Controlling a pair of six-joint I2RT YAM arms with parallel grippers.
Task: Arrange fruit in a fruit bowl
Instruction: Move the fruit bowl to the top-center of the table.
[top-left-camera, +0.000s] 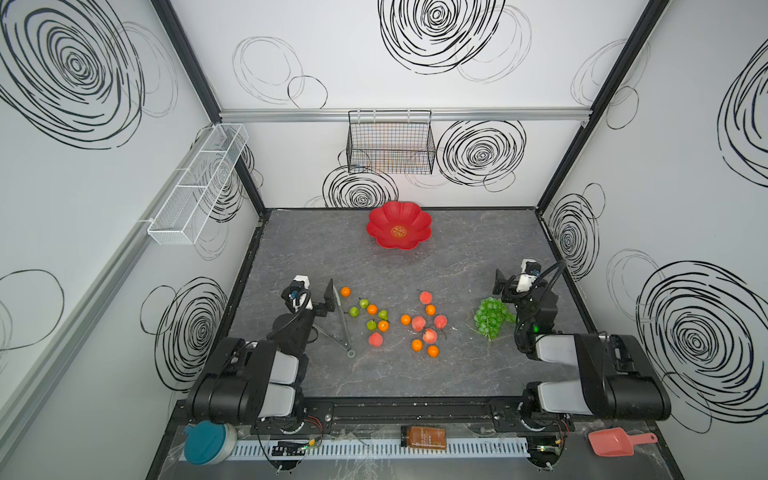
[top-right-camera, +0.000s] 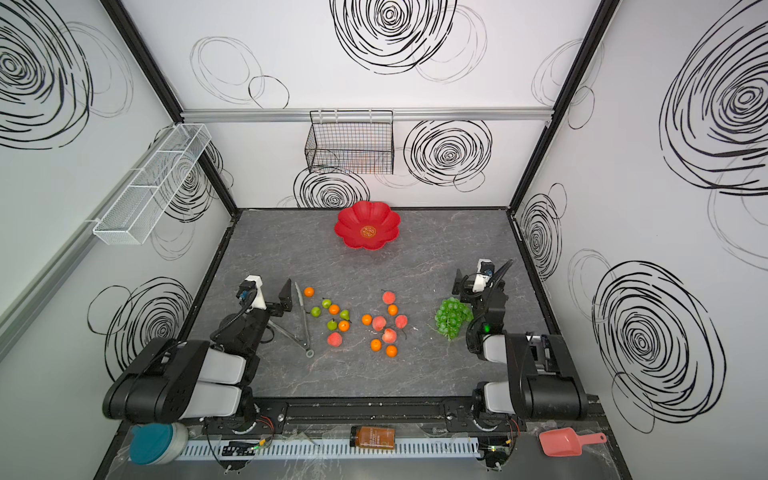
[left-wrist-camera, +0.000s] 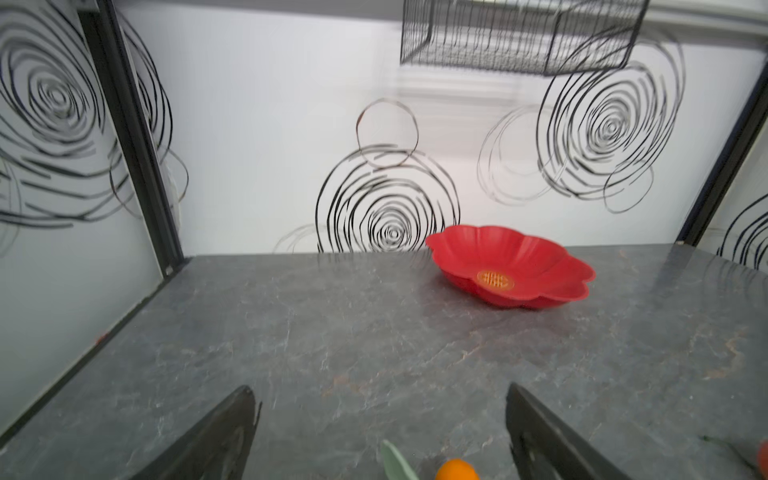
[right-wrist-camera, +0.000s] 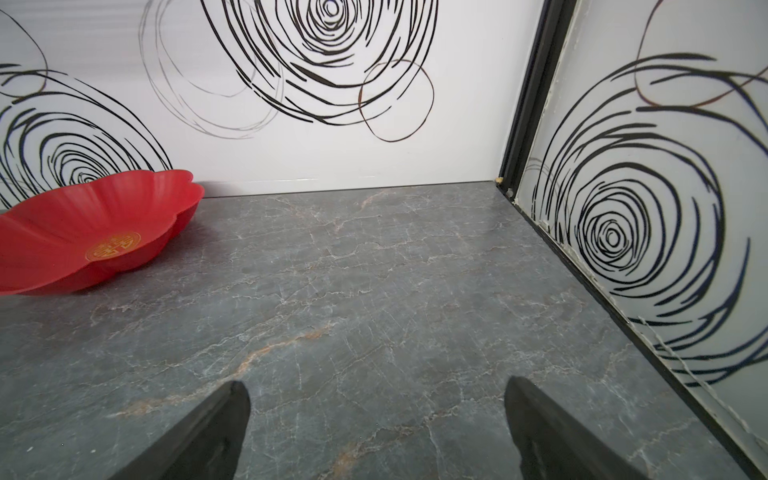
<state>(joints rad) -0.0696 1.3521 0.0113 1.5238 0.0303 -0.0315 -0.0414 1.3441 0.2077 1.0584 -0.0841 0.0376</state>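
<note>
- Shallow glossy red fruit bowl with a scalloped petal rim (top-left-camera: 415, 220) sits at the far middle of the grey marbled table (top-left-camera: 457, 374), close to the back wall. Its gold emblem is fully bare, so nothing is in it yet.
- All the fruit is loose on the near half of the table, between the arms and well apart from the bowl: round orange tangerines (top-left-camera: 372, 309), small green pears (top-left-camera: 353, 311), pink-red peaches (top-left-camera: 425, 297).
- Green grape bunch (top-left-camera: 492, 318) lies just beside the right arm.
- Left gripper (left-wrist-camera: 380, 399): jaws spread, holding nothing. One tangerine and the tip of the metal tongs (top-left-camera: 341, 318) lie on the table near it.
- Right gripper (right-wrist-camera: 376, 390): jaws spread wide, empty, over bare table.
- Judgement: task not started; both are released and ready for a first pick.
</note>
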